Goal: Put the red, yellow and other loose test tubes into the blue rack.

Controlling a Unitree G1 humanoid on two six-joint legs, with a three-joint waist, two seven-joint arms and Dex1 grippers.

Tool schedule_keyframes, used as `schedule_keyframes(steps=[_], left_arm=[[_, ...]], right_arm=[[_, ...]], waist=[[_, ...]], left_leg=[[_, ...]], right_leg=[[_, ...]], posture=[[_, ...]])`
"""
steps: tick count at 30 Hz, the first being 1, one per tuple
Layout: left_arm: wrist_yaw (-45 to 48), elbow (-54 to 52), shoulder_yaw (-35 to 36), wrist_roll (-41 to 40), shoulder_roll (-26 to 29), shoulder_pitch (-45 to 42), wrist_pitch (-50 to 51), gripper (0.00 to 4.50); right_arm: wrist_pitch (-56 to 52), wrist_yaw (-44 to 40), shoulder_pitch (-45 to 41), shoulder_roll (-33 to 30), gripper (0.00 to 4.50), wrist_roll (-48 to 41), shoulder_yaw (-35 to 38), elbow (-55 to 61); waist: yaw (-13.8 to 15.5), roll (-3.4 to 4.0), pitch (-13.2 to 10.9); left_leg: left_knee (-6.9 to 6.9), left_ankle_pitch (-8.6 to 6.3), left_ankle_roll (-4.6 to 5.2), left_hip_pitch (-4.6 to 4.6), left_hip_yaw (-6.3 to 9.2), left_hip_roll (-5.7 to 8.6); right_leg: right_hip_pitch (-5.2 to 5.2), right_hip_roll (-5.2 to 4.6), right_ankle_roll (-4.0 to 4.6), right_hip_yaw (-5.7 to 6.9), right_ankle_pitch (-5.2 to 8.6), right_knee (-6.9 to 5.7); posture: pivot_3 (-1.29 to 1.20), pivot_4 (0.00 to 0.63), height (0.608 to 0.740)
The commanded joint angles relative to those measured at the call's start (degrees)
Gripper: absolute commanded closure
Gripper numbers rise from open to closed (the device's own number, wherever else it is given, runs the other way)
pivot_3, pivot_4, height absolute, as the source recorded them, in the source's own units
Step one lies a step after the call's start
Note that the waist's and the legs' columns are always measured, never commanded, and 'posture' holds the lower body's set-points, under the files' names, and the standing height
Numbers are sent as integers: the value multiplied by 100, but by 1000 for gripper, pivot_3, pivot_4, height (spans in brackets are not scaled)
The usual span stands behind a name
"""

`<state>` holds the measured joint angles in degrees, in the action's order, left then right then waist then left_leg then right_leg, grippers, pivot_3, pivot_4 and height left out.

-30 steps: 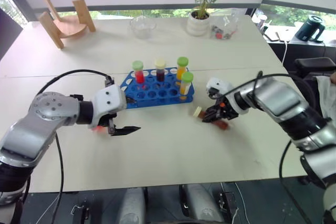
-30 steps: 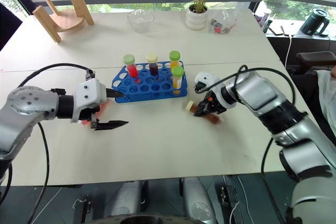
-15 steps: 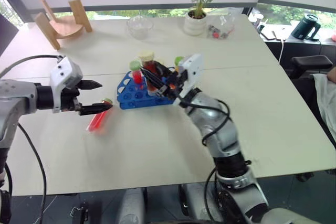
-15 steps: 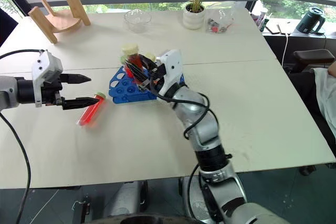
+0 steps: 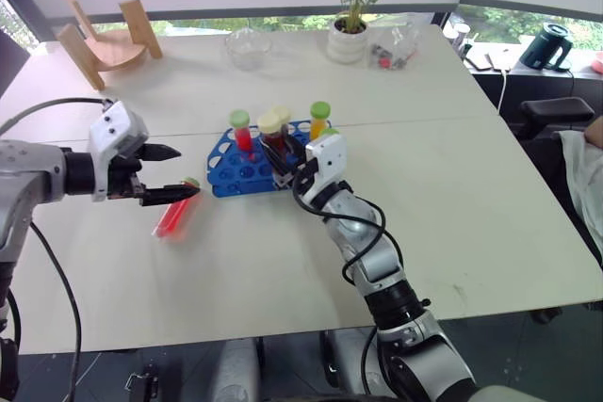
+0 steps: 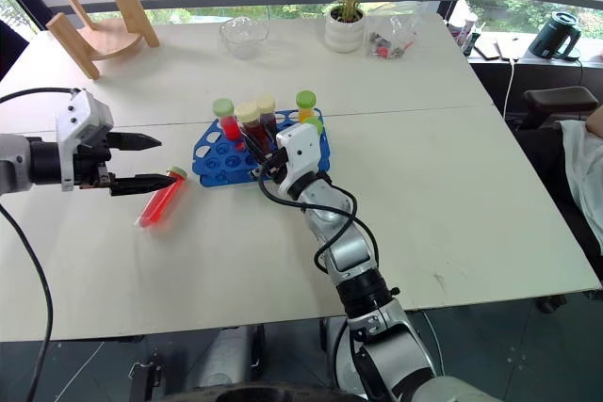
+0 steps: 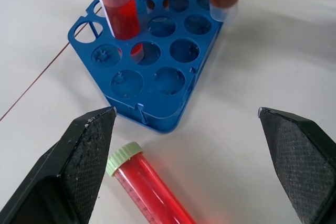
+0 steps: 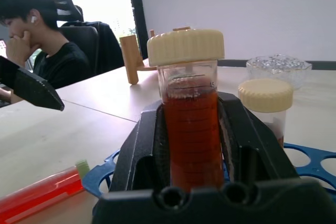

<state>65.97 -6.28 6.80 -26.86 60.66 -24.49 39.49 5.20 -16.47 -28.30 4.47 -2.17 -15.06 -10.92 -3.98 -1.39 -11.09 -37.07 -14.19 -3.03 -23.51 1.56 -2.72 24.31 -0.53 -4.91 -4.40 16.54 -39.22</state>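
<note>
The right gripper clamped a brown tube over the blue rack, not yet in a hole. The spread left gripper hovered beside a fallen red tube.

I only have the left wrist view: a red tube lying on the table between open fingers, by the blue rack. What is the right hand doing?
Observer: The right hand is shut on a brown tube with a cream cap, held upright at the blue rack.
Operator: What stands in the rack beyond my crop?
Observer: An orange tube with a green cap, in the back row.
Operator: Anyone nearby?
Observer: A person sits beyond the table.
</note>
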Motion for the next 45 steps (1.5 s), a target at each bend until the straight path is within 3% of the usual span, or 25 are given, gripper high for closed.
schedule_keyframes(steps=[1, 8, 26, 33, 38, 42, 45], left_arm=[[-62, -242, 60, -54, 17, -46, 46, 0], [-151, -356, 130, -109, 13, 25, 137, 0], [-300, -388, 83, -164, -100, 0, 174, 0], [-379, -363, 239, -206, -93, 81, 196, 0], [-675, -238, 392, -206, -117, -113, 297, 0], [-999, 178, 275, 98, 161, -530, 623, 0], [-964, 505, -436, 323, 787, -961, 1906, 0]], right_arm=[[338, 76, -223, 75, 3649, 83, 100, -178], [254, 13, -294, 108, 3649, -67, 249, 71], [1008, -21, -144, 47, 3649, 182, 235, -908], [688, -93, 136, -3, 308, 226, 119, -194], [84, -159, 123, -214, 308, 120, 206, 1162], [-1387, -791, -347, -765, 308, -778, 435, 2875], [-2663, -1552, -611, -1545, 308, -1613, 491, 3651]], waist=[[0, 0, 0], [2, 1, 0], [0, 0, 0], [-1, 1, -1], [10, 1, 0], [40, 1, -1], [9, -1, 0]], left_leg=[[0, 0, -1, 0, 0, 0], [1, 0, -1, 0, 1, 0], [1, 1, -1, 1, 1, 0], [2, 1, -2, 1, 1, 0], [0, 2, -3, 0, 3, 0], [-3, 2, -4, -1, 5, 1], [-2, 2, -3, 3, 5, 1]], right_leg=[[0, 0, 0, 0, 0, 0], [0, 0, 0, 0, 0, -1], [0, 0, 0, 0, 0, -3], [0, 0, 0, -1, 0, -3], [0, 0, 0, 0, 0, -5], [0, -1, 0, 2, 0, -5], [-2, 0, 0, 2, 0, -7]], posture=[[0, 150, 740], [0, 150, 740], [0, 150, 740], [0, 150, 740], [0, 150, 740], [0, 150, 740], [0, 150, 740]])
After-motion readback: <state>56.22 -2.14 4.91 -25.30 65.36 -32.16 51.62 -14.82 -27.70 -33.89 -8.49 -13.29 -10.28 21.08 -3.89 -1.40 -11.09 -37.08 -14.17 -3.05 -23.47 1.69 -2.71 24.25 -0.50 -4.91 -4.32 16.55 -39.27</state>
